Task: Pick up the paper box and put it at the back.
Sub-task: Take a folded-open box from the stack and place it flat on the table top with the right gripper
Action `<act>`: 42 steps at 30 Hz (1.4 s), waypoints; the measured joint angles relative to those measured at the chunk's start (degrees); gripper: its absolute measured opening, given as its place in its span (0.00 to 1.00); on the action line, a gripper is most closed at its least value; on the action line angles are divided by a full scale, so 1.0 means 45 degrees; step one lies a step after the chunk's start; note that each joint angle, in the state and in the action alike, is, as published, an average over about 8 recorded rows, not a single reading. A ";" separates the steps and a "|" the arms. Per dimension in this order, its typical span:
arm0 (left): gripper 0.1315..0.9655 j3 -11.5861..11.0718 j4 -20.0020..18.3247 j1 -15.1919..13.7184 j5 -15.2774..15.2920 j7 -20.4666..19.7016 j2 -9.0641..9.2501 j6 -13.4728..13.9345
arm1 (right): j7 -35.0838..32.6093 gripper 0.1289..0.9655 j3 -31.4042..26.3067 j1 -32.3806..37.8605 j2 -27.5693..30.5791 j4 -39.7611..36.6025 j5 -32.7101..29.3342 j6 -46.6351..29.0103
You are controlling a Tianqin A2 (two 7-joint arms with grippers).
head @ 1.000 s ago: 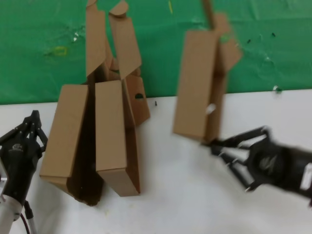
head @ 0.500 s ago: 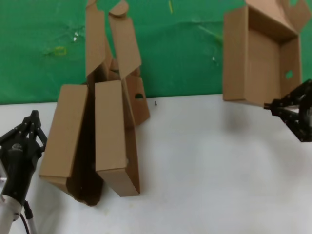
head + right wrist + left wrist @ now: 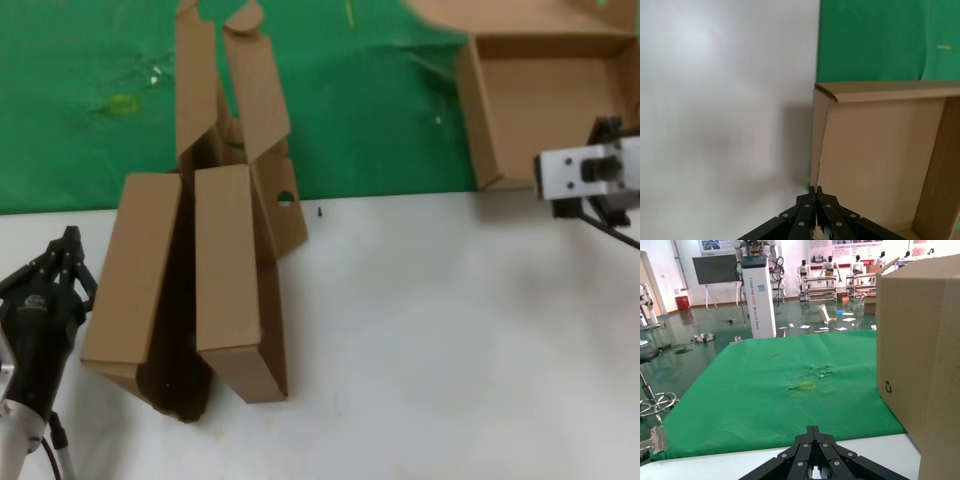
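The paper box (image 3: 545,110), brown cardboard and open side up, is at the back right over the green cloth (image 3: 380,110). My right gripper (image 3: 548,185) is shut on the box's near wall, close to the line where the cloth meets the white tabletop (image 3: 420,340). In the right wrist view the gripper (image 3: 815,189) pinches the wall's edge, with the inside of the box (image 3: 880,160) beside it and the cloth (image 3: 880,40) beyond. I cannot tell whether the box rests on the cloth. My left gripper (image 3: 68,235) is shut and empty, parked at the near left, and also shows in the left wrist view (image 3: 813,429).
Two other brown cardboard boxes (image 3: 135,270) (image 3: 235,270) lie side by side at the left, their lids reaching onto the cloth. One of them (image 3: 920,350) fills the side of the left wrist view, next to the green cloth (image 3: 780,390).
The right gripper has carried the paper box from the middle of the table to the back right. The box has turned from upright to flat and open side up. The left arm has not moved.
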 joint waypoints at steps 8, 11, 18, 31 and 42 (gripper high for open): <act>0.01 0.0000 0.0000 0.0000 0.0000 0.0000 0.0000 0.0000 | -0.0093 0.02 -0.1236 0.1096 -0.2057 -0.1978 -0.2503 -0.0037; 0.01 0.0000 0.0000 0.0000 0.0000 0.0000 0.0000 0.0000 | 0.0032 0.02 -0.1379 0.1138 -0.2694 -0.2633 -0.3116 0.0256; 0.01 0.0000 0.0000 0.0000 -0.0001 0.0000 0.0000 0.0000 | 0.0595 0.02 -0.1349 0.0948 -0.3970 -0.4054 -0.4036 0.1020; 0.01 0.0000 0.0000 0.0000 -0.0001 0.0000 0.0000 0.0000 | 0.1356 0.02 -0.1019 0.0746 -0.5555 -0.5819 -0.4669 0.2088; 0.01 0.0000 0.0000 0.0000 -0.0001 0.0001 0.0000 0.0000 | 0.1291 0.02 -0.0811 0.0678 -0.5858 -0.6117 -0.5192 0.2615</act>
